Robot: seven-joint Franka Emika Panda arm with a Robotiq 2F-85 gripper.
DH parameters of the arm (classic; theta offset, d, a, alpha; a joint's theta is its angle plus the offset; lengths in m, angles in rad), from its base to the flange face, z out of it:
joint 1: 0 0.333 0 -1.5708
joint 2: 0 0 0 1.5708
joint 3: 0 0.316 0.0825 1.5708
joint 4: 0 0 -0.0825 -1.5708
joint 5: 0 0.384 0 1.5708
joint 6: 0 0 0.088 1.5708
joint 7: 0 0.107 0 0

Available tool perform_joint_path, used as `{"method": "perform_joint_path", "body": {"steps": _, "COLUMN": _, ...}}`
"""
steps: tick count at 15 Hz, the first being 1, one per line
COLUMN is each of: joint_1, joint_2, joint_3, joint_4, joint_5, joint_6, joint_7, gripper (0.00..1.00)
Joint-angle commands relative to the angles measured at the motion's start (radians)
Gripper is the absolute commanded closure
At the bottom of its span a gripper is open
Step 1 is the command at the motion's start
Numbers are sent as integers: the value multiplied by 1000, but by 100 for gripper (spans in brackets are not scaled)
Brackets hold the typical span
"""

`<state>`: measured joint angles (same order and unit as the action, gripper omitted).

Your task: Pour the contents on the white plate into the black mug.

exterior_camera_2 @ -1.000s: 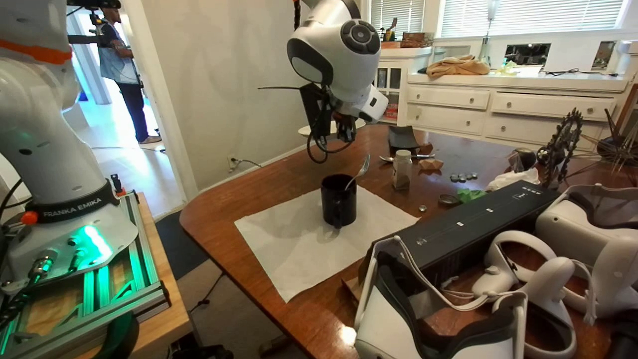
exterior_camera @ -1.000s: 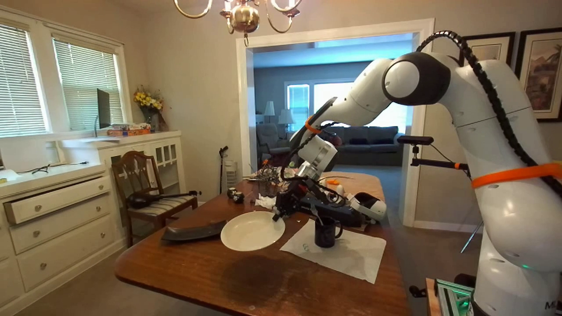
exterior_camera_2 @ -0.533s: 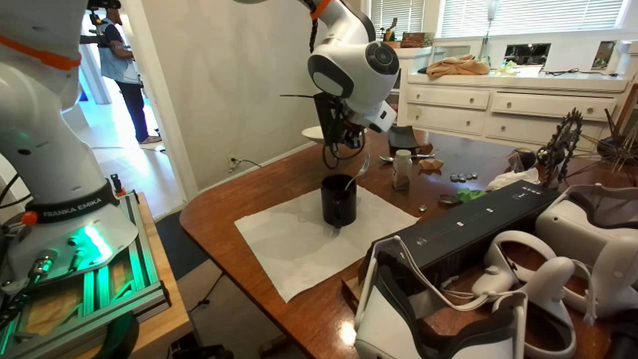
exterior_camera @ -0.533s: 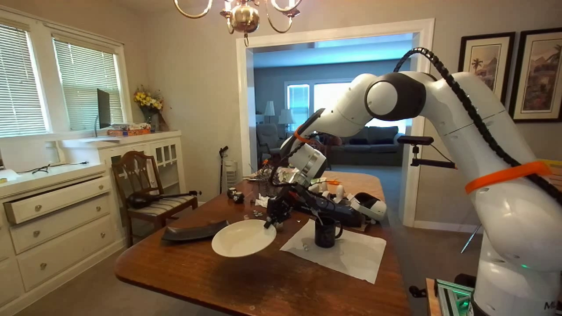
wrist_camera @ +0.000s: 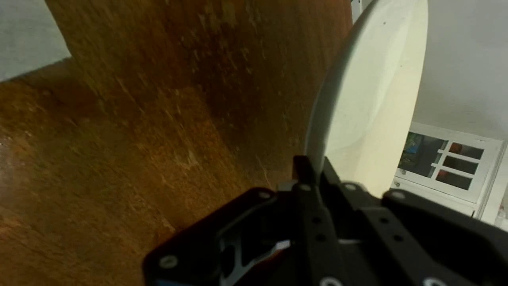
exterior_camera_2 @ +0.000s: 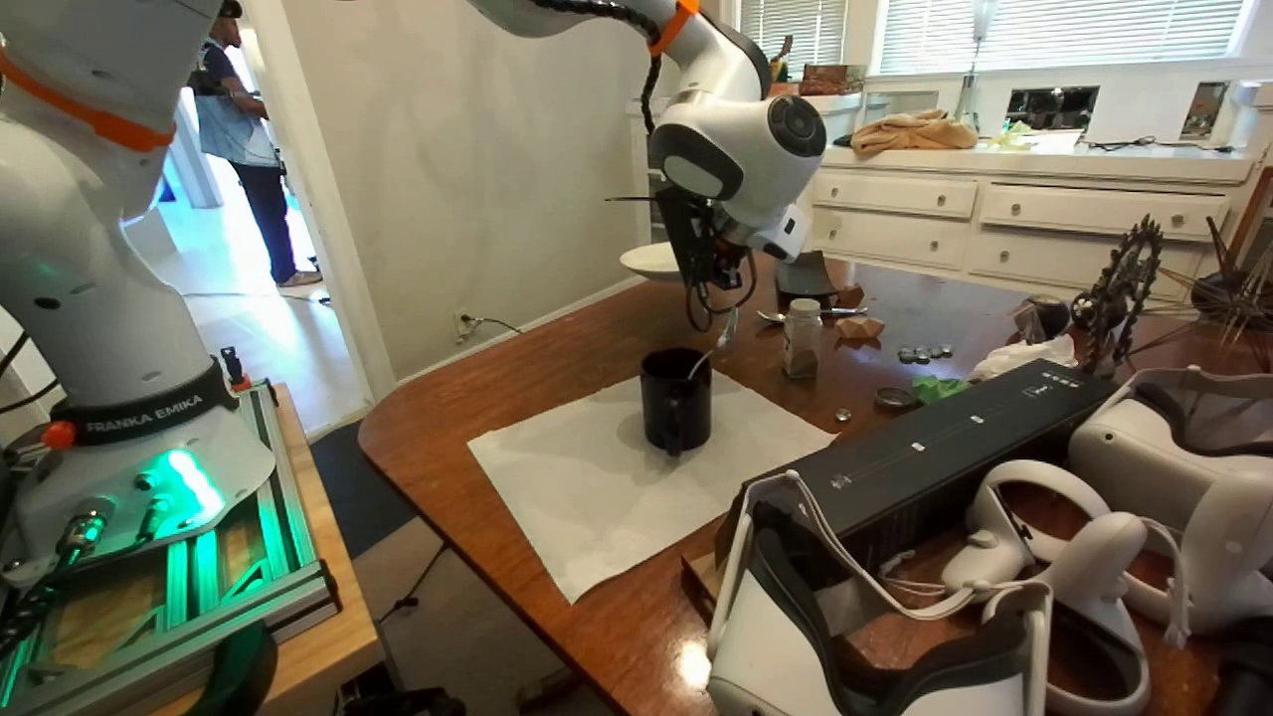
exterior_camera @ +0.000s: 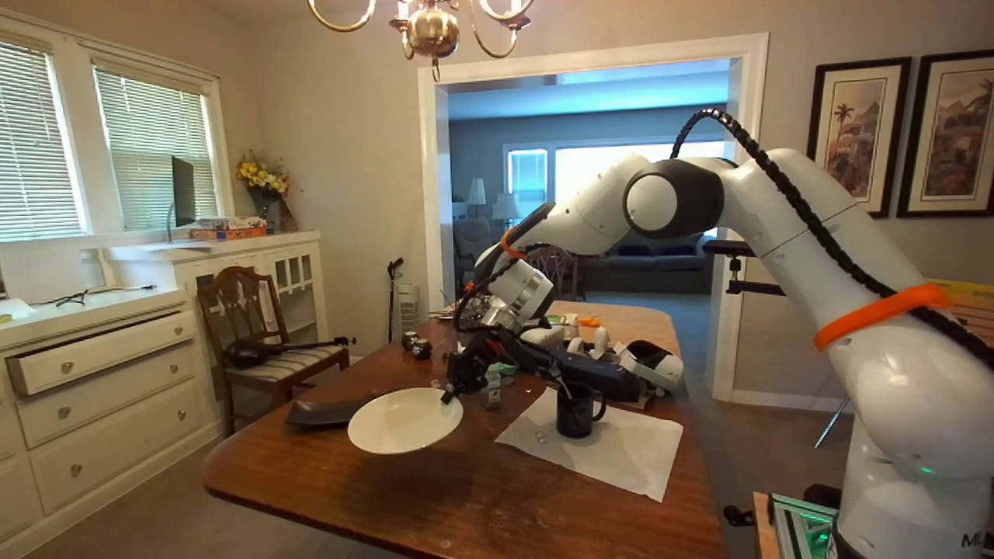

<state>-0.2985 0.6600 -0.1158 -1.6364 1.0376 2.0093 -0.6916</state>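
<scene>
Orange bands (exterior_camera: pixel 882 314) are ringing the white arm (exterior_camera: pixel 757 213), ribbed black cable (exterior_camera: pixel 804 213) is looping above the screw-studded black gripper (wrist_camera: pixel 316 167)!

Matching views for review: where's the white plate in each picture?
In an exterior view: white plate, lower half, left of centre.
In an exterior view: white plate, just above centre, partly hidden.
Wrist view: white plate, upper right.
Shared landmark: white sheet, visible in all three.

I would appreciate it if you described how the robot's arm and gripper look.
The arm is glossy white and rounded, with black joint covers, orange bands and a black ribbed cable. A black collar reads FRANKA EMIKA, above a green light. The gripper is mostly black and angular, with slim fingers and silvery screw heads.
</scene>
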Motion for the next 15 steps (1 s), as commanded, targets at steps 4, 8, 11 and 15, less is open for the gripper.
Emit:
{"method": "perform_joint_path", "body": {"steps": 4, "joint_1": -20, "joint_2": 156, "joint_3": 64, "joint_4": 236, "joint_5": -14, "joint_6": -57, "joint_7": 89, "gripper": 98}}
{"method": "perform_joint_path", "body": {"steps": 8, "joint_1": -20, "joint_2": 243, "joint_3": 88, "joint_4": 345, "joint_5": -48, "joint_6": -63, "joint_7": 157, "gripper": 98}}
{"method": "perform_joint_path", "body": {"steps": 11, "joint_1": -23, "joint_2": 299, "joint_3": 101, "joint_4": 412, "joint_5": -77, "joint_6": -65, "joint_7": 202, "gripper": 98}}
{"method": "perform_joint_path", "body": {"steps": 15, "joint_1": -29, "joint_2": 352, "joint_3": 122, "joint_4": 480, "joint_5": -107, "joint_6": -61, "joint_7": 232, "gripper": 98}}
